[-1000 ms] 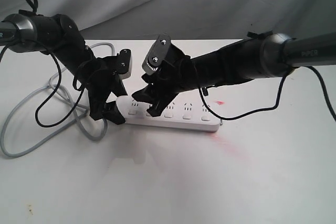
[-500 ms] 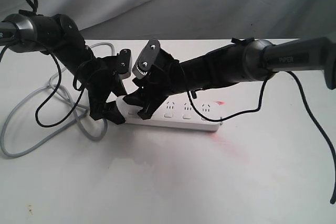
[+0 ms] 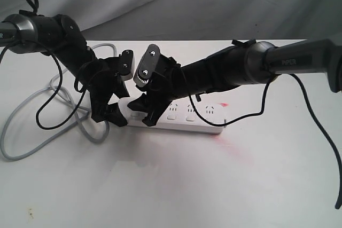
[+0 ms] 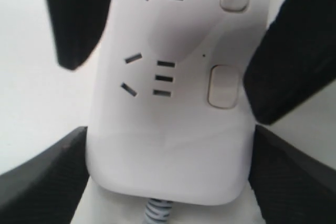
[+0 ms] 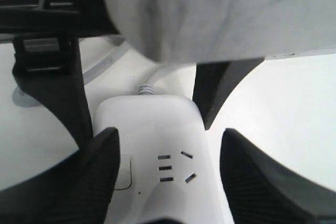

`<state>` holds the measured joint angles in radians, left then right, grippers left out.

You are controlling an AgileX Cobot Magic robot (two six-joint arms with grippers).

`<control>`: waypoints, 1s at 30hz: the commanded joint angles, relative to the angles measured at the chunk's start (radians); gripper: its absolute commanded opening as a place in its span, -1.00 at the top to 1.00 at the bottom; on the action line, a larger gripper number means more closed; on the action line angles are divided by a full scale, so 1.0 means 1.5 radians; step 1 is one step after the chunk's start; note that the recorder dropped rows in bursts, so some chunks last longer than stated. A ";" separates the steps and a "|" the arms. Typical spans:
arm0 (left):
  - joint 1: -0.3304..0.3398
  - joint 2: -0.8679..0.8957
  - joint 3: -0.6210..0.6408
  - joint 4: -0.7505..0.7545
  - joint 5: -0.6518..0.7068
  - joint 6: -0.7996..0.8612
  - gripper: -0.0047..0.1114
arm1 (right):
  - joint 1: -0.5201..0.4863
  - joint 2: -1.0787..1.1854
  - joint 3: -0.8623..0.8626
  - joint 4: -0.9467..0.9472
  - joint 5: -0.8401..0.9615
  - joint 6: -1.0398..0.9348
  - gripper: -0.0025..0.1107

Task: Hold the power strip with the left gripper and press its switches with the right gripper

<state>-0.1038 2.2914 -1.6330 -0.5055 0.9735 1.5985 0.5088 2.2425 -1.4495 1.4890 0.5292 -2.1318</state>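
Exterior view: the power strip point(image 3: 187, 121) lies mid-frame on the table point(image 3: 171, 185), with open tabletop below. Left wrist view: the left gripper point(image 4: 170, 137) grips its cord end by both long edges. Right wrist view: the right gripper point(image 5: 168, 142) straddles it, jaws spread, released.

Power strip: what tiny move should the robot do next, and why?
Probably lower the right gripper slightly so its finger presses the switch nearest the cord. The left gripper clamps that end of the power strip, and the finger sits right over that switch.
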 commanded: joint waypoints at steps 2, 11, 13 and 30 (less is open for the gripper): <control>0.000 0.001 0.001 0.019 -0.021 0.000 -0.28 | 0.006 -0.001 -0.004 -0.004 -0.029 -0.008 0.01; 0.000 0.001 0.001 0.019 -0.021 0.002 -0.28 | 0.018 0.000 -0.004 -0.004 -0.042 -0.008 0.01; 0.000 0.001 0.001 0.019 -0.021 0.002 -0.28 | 0.018 0.002 -0.004 -0.004 -0.050 -0.008 0.01; 0.000 0.001 0.001 0.019 -0.021 0.000 -0.28 | 0.018 0.012 -0.004 -0.006 -0.067 -0.008 0.01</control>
<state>-0.1038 2.2914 -1.6330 -0.5039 0.9735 1.5985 0.5349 2.2642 -1.4495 1.4869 0.4384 -2.1318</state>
